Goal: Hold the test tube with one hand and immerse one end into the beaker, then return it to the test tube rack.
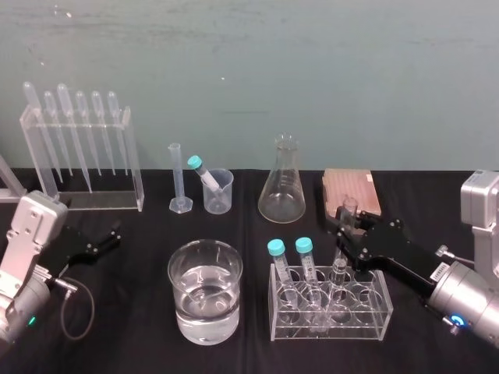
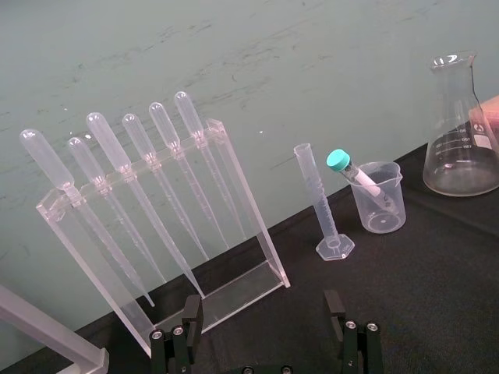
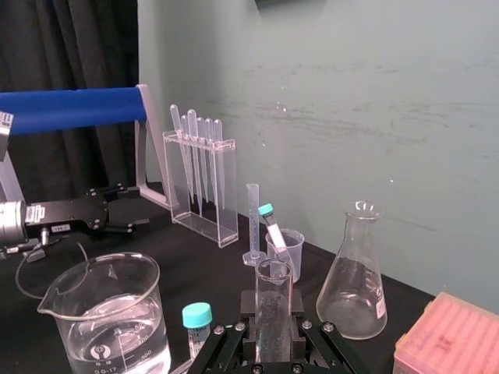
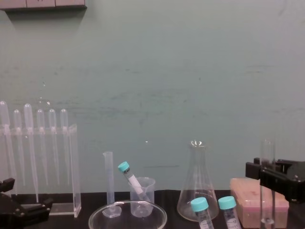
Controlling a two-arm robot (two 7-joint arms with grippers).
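The test tube [image 1: 338, 269] is held upright with its lower end in the test tube rack [image 1: 366, 327], beside two teal-capped tubes [image 1: 303, 248]. It is gripped by the closed jaws of the right gripper [image 1: 344, 238]. The left gripper [image 1: 107, 238] is parked at the bench's [image 1: 132, 331] left side, jaws open.

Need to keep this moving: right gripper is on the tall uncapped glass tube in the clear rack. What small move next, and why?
Probably lower the right gripper straight down. It is shut on the long clear glass test tube, whose lower end sits in the clear rack beside two teal-capped tubes; tilting could bind it. The left gripper rests open at the left.
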